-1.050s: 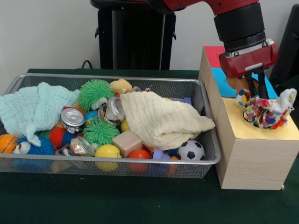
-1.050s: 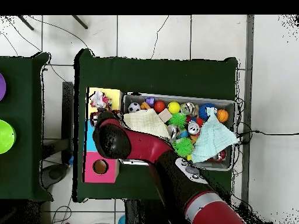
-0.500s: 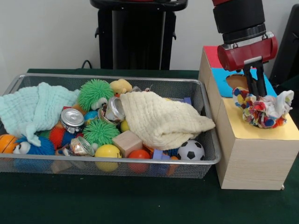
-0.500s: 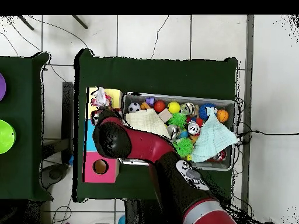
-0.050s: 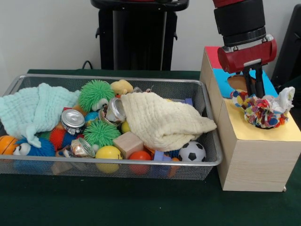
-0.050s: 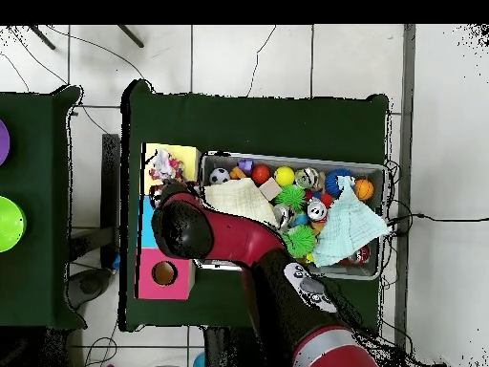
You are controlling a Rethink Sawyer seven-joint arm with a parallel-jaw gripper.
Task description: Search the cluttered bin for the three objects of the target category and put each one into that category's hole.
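Observation:
A multicoloured patchwork cloth (image 5: 266, 112) with a white end lies bunched on the yellow section (image 5: 263, 134) of the wooden sorting box. My gripper (image 5: 252, 93) hangs tilted at the cloth's upper left edge and touches it. In the overhead view the same cloth (image 6: 164, 165) shows on the yellow panel, and the arm's wrist (image 6: 181, 226) hides the gripper. The wire bin (image 5: 214, 160) holds a cream cloth (image 5: 162, 120) and a pale mint cloth (image 5: 33, 109) draped over the toys.
The box top also has a blue section (image 5: 225, 84) with a hole and a red section (image 5: 214, 55) behind it. The bin holds green spiky balls (image 5: 96, 94), tin cans (image 5: 72, 119), a wooden cube (image 5: 128, 143), a soccer ball (image 5: 192, 152) and other balls.
The gripper stayed at about the same height over the cloth and shifted slightly left. The patchwork cloth stayed on the yellow section and only shifted a little.

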